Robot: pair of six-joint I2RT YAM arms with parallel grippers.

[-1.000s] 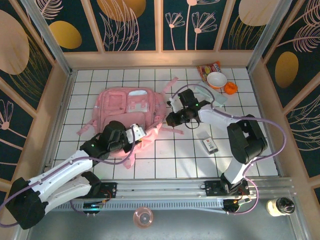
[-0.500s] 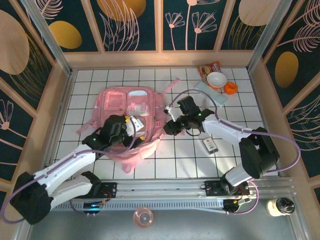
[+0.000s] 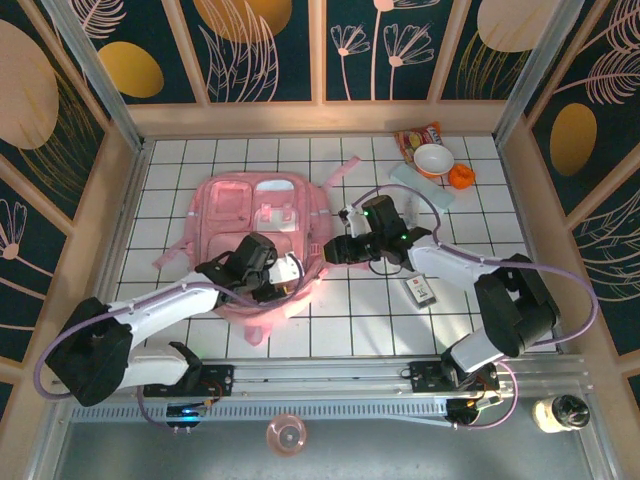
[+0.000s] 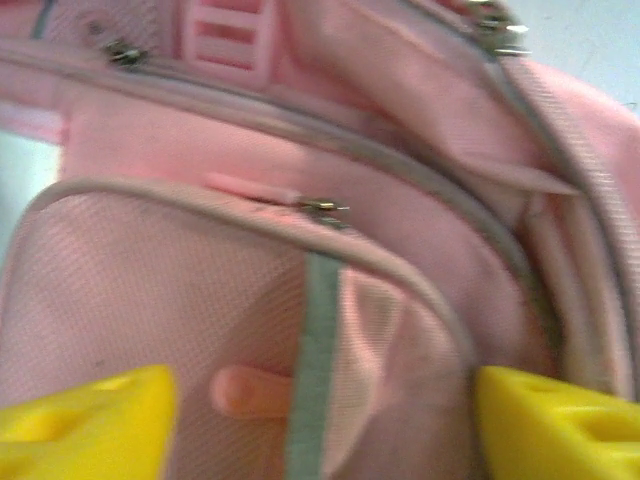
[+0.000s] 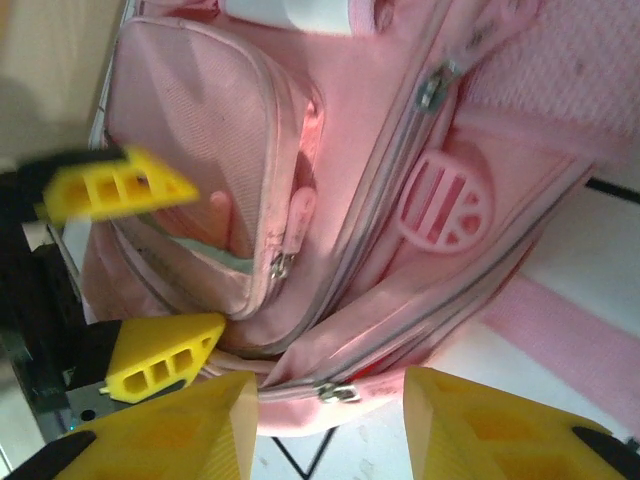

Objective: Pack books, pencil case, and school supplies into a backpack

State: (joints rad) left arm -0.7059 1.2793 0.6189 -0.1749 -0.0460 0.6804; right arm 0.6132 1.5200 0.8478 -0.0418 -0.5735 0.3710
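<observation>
Both released over pink backpack (image 3: 255,200), left end effector (image 4: 325,405) at its pocket (image 4: 180,290), right end effector (image 5: 330,412) by a zipper pull (image 5: 338,392).

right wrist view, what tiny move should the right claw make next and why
Probably close the right claw. Its jaws stand open with a zipper pull on the backpack edge right between them, and that zipper looks partly open.
</observation>
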